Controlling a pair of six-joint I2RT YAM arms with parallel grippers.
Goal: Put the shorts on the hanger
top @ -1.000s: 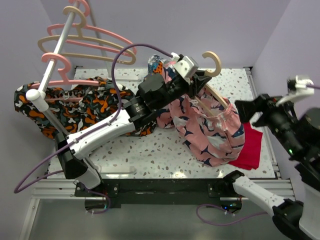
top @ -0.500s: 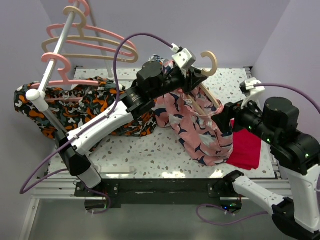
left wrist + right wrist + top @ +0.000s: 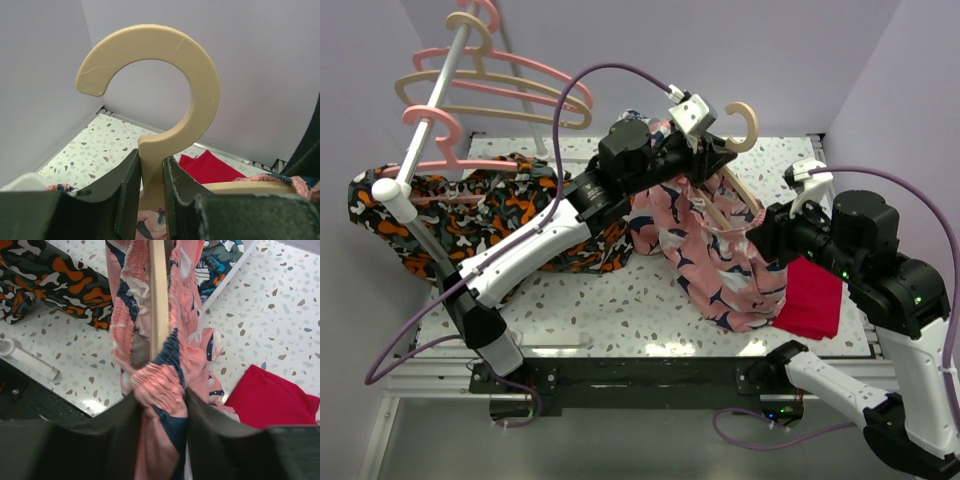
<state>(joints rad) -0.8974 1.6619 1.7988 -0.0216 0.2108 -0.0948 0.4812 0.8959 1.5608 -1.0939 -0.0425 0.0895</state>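
Hanger (image 3: 200,85) and shorts (image 3: 125,325), both gripped.
Left gripper (image 3: 151,190) narrowly clamps the hanger's neck, hook up; right gripper (image 3: 162,405) pinches the shorts' waistband.

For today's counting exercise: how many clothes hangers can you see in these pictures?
4. One tan hanger in the left gripper; three on the rail at upper left: an upper pink hanger, a beige hanger, a lower pink hanger. They overlap, so more may be hidden.

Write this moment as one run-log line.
left tool: grips hanger neck | right tool: pinches shorts waistband | shorts: hanging over hanger arm
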